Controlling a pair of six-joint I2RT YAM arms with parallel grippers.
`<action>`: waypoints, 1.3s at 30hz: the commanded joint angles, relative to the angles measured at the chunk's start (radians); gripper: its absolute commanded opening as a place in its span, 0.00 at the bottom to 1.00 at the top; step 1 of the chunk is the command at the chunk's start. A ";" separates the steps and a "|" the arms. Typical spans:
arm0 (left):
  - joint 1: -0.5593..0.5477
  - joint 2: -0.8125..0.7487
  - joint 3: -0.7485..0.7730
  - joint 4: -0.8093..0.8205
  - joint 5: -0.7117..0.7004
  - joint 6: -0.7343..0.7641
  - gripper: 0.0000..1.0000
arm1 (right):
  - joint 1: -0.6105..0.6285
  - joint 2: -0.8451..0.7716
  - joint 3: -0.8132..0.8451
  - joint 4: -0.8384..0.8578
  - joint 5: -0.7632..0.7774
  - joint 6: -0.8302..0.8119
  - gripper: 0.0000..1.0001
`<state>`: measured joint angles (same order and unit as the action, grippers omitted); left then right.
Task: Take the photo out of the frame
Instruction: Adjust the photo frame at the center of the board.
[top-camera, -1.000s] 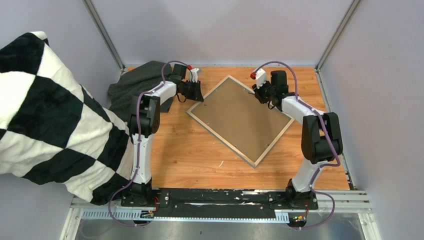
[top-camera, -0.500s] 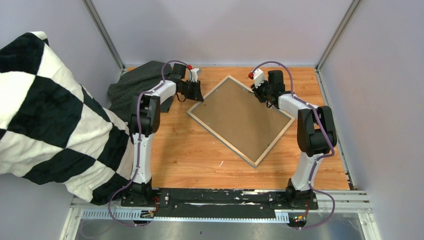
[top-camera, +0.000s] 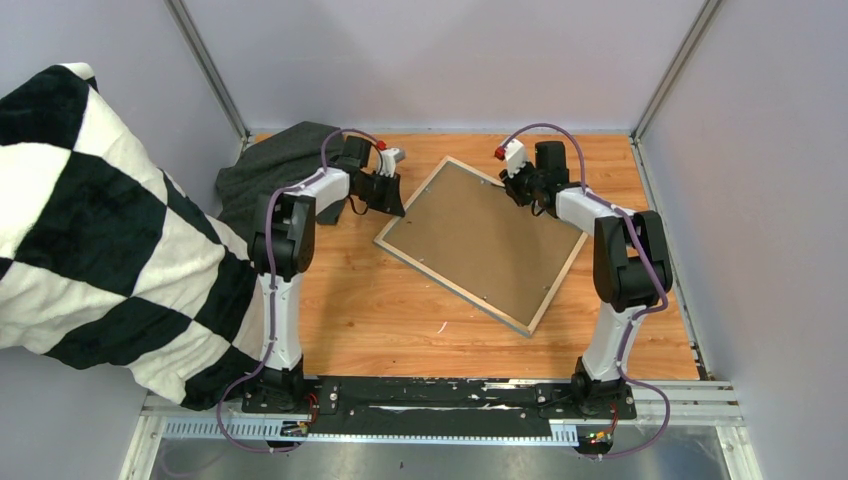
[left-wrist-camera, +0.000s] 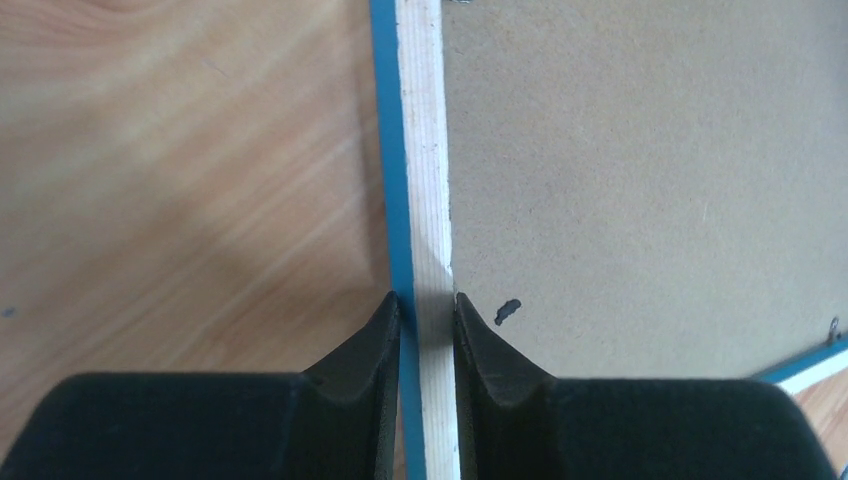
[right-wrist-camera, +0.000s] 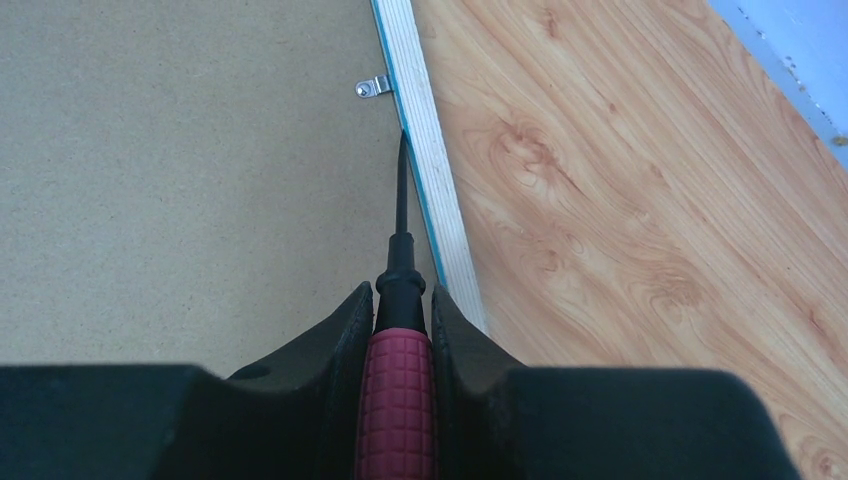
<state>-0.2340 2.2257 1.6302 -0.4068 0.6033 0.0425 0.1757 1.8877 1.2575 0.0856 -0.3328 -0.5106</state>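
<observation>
The frame (top-camera: 453, 287) lies face down on the wooden table, turned at an angle, with its pale wood back edge up. The plain brown backing board (top-camera: 485, 240) fills it and hides the photo. My left gripper (top-camera: 392, 205) is shut on the frame's left edge; the left wrist view shows the jaws (left-wrist-camera: 427, 300) pinching the blue and pale wood rail (left-wrist-camera: 420, 150). My right gripper (top-camera: 522, 188) is shut on a red-handled screwdriver (right-wrist-camera: 400, 390). Its tip sits against the rail's inner side (right-wrist-camera: 425, 150), just below a metal clip (right-wrist-camera: 372, 87).
A dark grey cloth (top-camera: 265, 170) lies at the back left, behind the left arm. A large black-and-white checked blanket (top-camera: 90, 230) hangs over the left side. Enclosure walls stand close at the back and right.
The frame has swung, with its near corner now further right. The right gripper sank a little with the screwdriver. The left gripper shifted slightly while keeping its hold on the frame.
</observation>
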 joint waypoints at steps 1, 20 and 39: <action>-0.046 0.032 -0.123 -0.229 -0.030 0.068 0.00 | -0.009 -0.008 -0.034 0.006 -0.027 -0.056 0.00; -0.044 0.091 0.262 -0.213 -0.031 -0.066 0.38 | -0.002 -0.112 -0.101 0.031 -0.158 -0.079 0.00; -0.081 0.323 0.575 -0.172 -0.130 -0.190 0.40 | 0.011 -0.106 -0.109 0.037 -0.148 -0.079 0.00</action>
<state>-0.2989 2.5130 2.1807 -0.5915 0.5114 -0.1265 0.1787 1.8034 1.1671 0.1116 -0.4648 -0.5919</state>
